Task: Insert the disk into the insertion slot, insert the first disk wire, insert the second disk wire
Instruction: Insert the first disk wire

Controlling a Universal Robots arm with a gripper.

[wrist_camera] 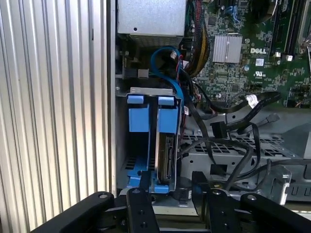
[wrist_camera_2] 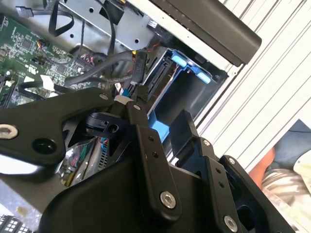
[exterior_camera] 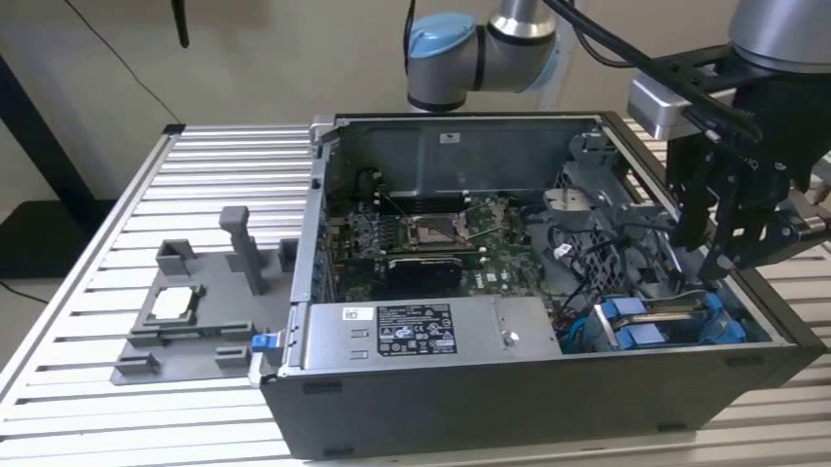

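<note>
Disk (wrist_camera: 166,162) seated yet?

Reply: yep, standing on edge in the insertion slot (wrist_camera: 137,141), blue carrier and all. Gripper (exterior_camera: 707,255) hangs just above it, fingers spread and empty, lined up either side of its thin edge.

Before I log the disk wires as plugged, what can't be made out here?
Disk connectors: first wrist view, hidden by its blue carrier and black cables.
Insertion slot depth: exterior view, shadowed below the case rim.
Black wire lower end: second wrist view, covered by the gripper.
</note>
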